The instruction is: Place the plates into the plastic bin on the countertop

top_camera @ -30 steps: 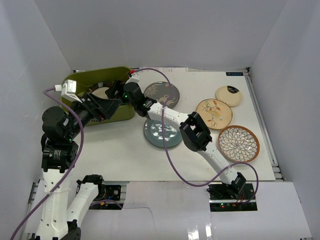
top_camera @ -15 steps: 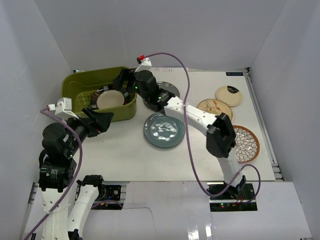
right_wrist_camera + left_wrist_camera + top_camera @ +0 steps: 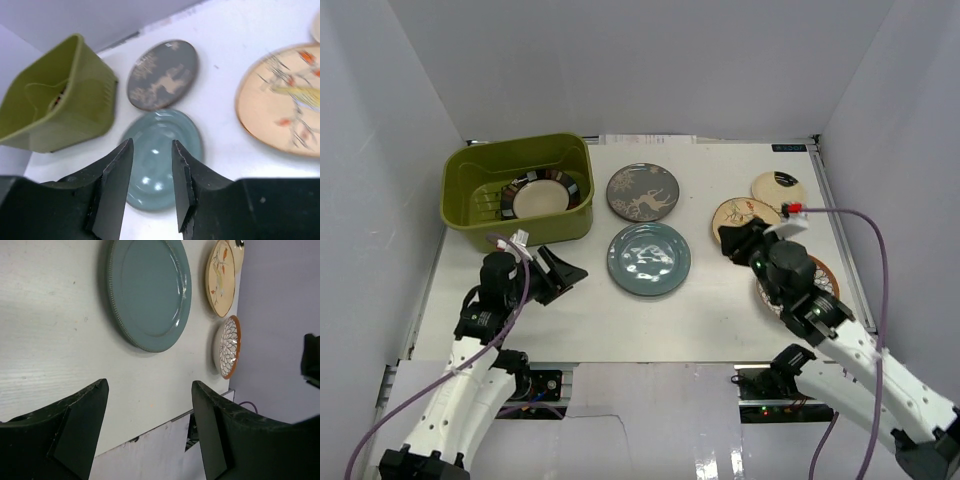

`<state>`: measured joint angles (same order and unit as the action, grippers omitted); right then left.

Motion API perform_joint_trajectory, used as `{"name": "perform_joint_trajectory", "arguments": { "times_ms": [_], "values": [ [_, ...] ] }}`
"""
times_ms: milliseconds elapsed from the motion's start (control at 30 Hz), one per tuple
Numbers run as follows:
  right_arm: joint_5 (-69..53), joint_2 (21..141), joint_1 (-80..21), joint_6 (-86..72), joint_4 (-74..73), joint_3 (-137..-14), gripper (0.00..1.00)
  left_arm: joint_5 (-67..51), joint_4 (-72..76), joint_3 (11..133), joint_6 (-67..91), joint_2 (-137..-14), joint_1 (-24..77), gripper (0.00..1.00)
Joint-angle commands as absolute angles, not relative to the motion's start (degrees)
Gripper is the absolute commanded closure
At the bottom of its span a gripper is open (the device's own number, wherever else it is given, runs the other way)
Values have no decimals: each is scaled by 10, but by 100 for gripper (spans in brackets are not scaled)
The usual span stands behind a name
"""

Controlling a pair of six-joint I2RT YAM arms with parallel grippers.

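The olive-green plastic bin (image 3: 455, 190) stands at the back left of the white countertop (image 3: 710, 310), with a black-rimmed cream plate (image 3: 540, 196) lying inside. On the countertop lie the grey deer plate (image 3: 643, 192), the blue-grey plate (image 3: 649, 258), the leaf-and-bird plate (image 3: 748, 212) and a small cream plate (image 3: 778, 188). The petal plate (image 3: 827, 277) is mostly hidden under my right arm. My left gripper (image 3: 570, 272) (image 3: 149, 385) is open and empty, left of the blue-grey plate (image 3: 147, 292). My right gripper (image 3: 732, 240) (image 3: 152, 144) hovers partly closed and empty, pointing at the blue-grey plate (image 3: 155, 127).
White walls enclose the countertop on three sides. The right wrist view shows the bin (image 3: 45, 110) at the left and the deer plate (image 3: 161, 75) beyond the fingers. The leaf-and-bird plate (image 3: 220, 277) and petal plate (image 3: 227, 347) lie near the right wall.
Both arms have pulled back from the bin toward the near edge. The right arm swung across to the right side and its jaws have narrowed. The black-rimmed plate stays in the bin.
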<state>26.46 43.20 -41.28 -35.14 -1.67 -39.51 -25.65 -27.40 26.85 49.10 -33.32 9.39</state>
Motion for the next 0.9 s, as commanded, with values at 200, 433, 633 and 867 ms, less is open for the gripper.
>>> {"name": "perform_joint_trajectory", "arguments": {
  "times_ms": [200,433,633,867],
  "values": [
    [389,157,-392,-445,-357,-320,56,30,-86,217,588,-489,335,20],
    [420,127,-392,-463,-434,-353,52,55,72,204,598,-620,339,20],
    [412,112,-392,-489,-436,-325,52,52,177,211,626,-740,341,22],
    [485,81,-393,-561,-485,-305,41,53,287,197,654,-851,346,37]
  ]
}}
